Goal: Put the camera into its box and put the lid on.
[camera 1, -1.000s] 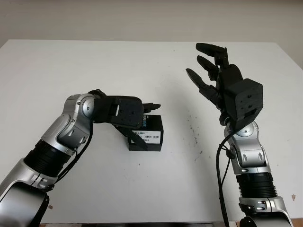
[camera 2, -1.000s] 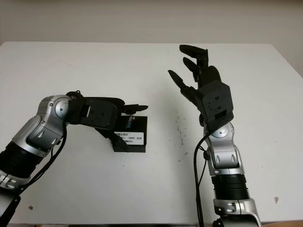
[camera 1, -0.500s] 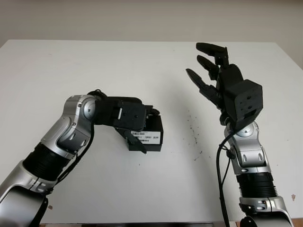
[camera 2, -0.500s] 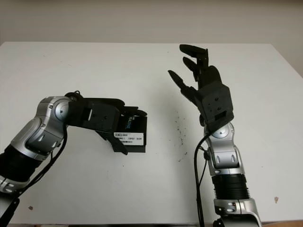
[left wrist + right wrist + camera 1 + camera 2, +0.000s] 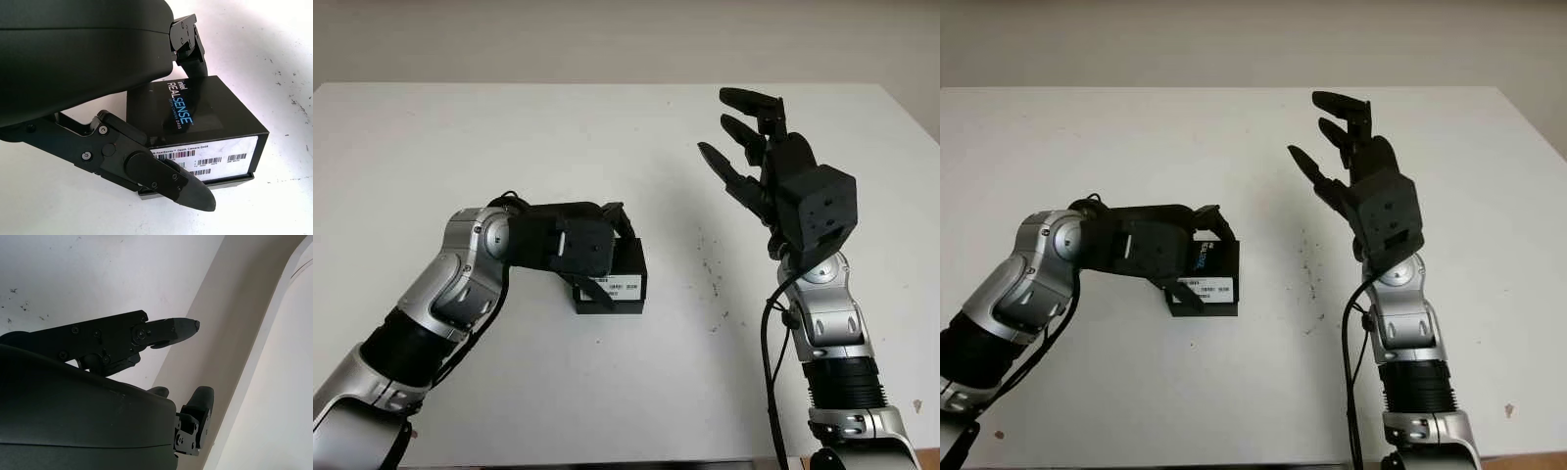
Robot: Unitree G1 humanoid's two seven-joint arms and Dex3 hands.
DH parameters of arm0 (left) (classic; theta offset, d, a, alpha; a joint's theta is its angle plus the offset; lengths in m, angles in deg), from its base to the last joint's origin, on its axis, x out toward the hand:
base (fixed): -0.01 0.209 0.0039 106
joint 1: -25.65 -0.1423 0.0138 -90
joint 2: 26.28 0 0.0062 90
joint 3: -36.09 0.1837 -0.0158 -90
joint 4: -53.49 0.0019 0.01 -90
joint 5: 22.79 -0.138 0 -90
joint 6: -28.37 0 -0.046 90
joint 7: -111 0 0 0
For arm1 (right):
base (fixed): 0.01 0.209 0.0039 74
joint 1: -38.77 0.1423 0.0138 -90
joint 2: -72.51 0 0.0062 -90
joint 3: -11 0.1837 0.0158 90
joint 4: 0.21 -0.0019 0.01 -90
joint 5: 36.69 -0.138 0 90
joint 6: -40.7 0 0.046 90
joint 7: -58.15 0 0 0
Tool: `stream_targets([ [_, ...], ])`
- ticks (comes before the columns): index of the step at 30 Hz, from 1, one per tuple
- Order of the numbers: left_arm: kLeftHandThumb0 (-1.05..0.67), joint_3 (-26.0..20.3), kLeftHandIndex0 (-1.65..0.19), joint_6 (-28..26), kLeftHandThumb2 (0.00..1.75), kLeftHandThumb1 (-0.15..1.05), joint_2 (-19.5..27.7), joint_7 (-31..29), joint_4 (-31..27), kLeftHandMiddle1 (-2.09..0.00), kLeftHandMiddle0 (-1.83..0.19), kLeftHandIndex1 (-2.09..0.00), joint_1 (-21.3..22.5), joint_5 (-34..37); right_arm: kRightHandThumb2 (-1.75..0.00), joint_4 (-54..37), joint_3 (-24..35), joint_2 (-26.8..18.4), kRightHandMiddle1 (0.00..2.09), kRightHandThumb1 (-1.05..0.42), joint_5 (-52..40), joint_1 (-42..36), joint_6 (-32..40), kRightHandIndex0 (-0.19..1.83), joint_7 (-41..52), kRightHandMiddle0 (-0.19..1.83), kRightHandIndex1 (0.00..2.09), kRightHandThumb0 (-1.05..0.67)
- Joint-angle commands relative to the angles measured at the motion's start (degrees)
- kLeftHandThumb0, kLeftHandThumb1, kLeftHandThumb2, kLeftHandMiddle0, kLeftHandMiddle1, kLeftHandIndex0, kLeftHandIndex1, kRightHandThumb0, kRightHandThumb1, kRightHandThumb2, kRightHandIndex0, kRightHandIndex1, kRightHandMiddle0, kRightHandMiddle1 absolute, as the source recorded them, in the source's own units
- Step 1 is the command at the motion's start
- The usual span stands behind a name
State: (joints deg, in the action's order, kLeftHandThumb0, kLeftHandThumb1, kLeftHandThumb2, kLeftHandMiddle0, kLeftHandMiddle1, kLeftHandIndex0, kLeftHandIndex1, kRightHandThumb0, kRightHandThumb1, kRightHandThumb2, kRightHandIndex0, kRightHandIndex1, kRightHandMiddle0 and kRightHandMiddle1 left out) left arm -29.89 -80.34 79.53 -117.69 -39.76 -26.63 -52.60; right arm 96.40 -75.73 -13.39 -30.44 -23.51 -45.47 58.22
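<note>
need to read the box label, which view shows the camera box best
The left wrist view: the camera box sits close up, printed lid and barcode label legible, left hand closed around it. Both eye views show it small on the table, partly covered by that hand.

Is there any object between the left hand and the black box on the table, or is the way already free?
Nothing visible stands between them. The left hand is already at the black box: one finger lies along its labelled side, another curls over its lid at the far side. The right hand is open, raised above the table apart from the box.
</note>
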Motion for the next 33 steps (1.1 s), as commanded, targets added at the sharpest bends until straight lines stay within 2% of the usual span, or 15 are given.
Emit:
stream_targets([
  [1,-0.55,-0.16,0.08,0.86,0.05,0.9,-0.34,0.84,-0.09,-1.83,-0.09,-1.46,-1.49,0.35,-0.19,-0.46,0.31,-0.17,1.03,-1.05,-0.26,0.7,-0.5,0.08,0.03,-0.19,0.45,-0.3],
  [6,-0.46,-1.38,-0.04,3.43,0.06,0.91,-1.58,6.76,1.1,-1.61,-0.22,-1.44,-3.83,1.16,-0.19,-1.01,0.25,-0.3,1.02,-1.05,-0.12,0.53,0.27,0.07,0.07,-0.19,0.45,-0.31],
  [7,-0.39,-1.85,-0.07,4.27,0.06,0.93,-1.96,8.3,1.32,-1.65,-0.22,-1.47,-4.46,1.56,-0.19,-1.14,0.29,-0.3,1.02,-1.05,-0.22,0.48,0.44,0.07,0.15,-0.19,0.45,-0.32],
  [8,-0.3,-2.33,-0.12,5.13,0.07,0.98,-2.38,10.01,1.58,-1.79,-0.26,-1.53,-5.06,1.84,-0.19,-1.28,0.3,-0.29,1.01,-1.05,-0.24,0.42,0.58,0.07,0.16,-0.19,0.45,-0.32],
  [11,-0.19,-3.49,-0.19,7.26,0.07,1.04,-3.42,14.79,2.43,-1.98,-0.34,-1.6,-6.3,1.85,-0.19,-1.48,0.39,-0.18,1.01,-1.05,-0.5,0.2,0.36,0.06,0.3,-0.19,0.45,-0.31],
  [15,-0.16,-4.99,-0.19,9.07,0.06,1.04,-4.38,19.03,3.32,-2.02,-0.42,-1.59,-7.11,2.15,-0.19,-1.94,0.4,-0.07,0.98,-1.05,-0.49,0.11,1.37,0.06,0.21,-0.18,0.44,-0.31],
  [20,-0.15,-7.92,-0.18,10.9,0.05,1.03,-5.55,22.98,1.84,-1.91,-0.46,-1.59,-8.67,4.27,-0.19,-1.72,0.38,0.13,0.96,-1.05,-0.52,0.05,1.22,0.06,0.02,-0.18,0.44,-0.31],
  [25,-0.19,-11.66,-0.13,5.12,0.06,1.05,-6.6,23.41,-4.29,-1.9,-0.43,-1.62,-9.47,6.26,-0.18,-1.74,0.32,0.1,0.97,-1.05,-0.57,0.07,1.81,0.07,0.09,-0.18,0.44,-0.31],
  [33,-0.2,-14.64,-0.13,2.08,0.06,1.05,-4.68,22.74,-11.62,-1.82,-0.38,-1.57,-12.96,6.89,-0.18,-1.8,0.09,0.28,0.99,-1.05,-0.54,0.14,1.74,0.08,0.1,-0.18,0.44,-0.31],
])
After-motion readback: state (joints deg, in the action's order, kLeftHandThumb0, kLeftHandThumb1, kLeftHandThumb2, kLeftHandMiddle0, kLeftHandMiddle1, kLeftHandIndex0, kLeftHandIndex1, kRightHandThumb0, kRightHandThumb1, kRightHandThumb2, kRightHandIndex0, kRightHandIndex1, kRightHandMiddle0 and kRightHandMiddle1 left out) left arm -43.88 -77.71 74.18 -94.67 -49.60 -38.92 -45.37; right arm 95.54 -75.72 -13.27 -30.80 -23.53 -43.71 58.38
